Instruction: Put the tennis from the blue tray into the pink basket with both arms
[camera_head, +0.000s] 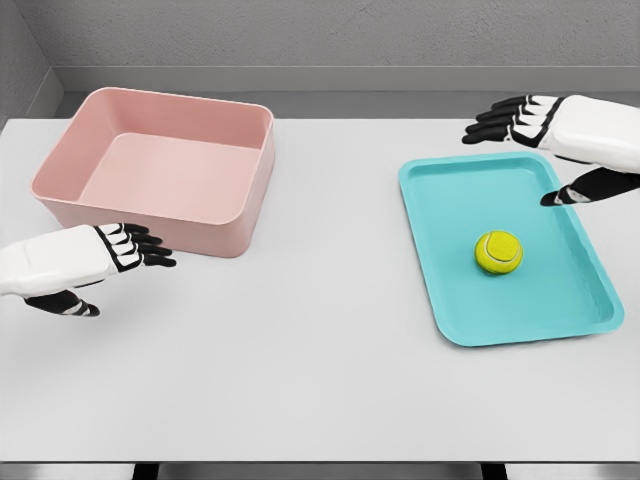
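While resting on the flat floor of the shallow blue rectangular plastic tray (440, 190), at about its middle, yellow-green felt tennis ball (498, 252) untouched by either hand. Tray on the right half of the white flat table (320, 380); deep pink rectangular plastic basket (230, 235) at the table's far left, well apart from the tray. Right hand (560, 135) over the tray's far right corner, fingers extended and loosely spread, thumb pointing down, holding nothing. Left hand (85, 265) just beside the basket's near left corner, fingers straight and relaxed, holding nothing.
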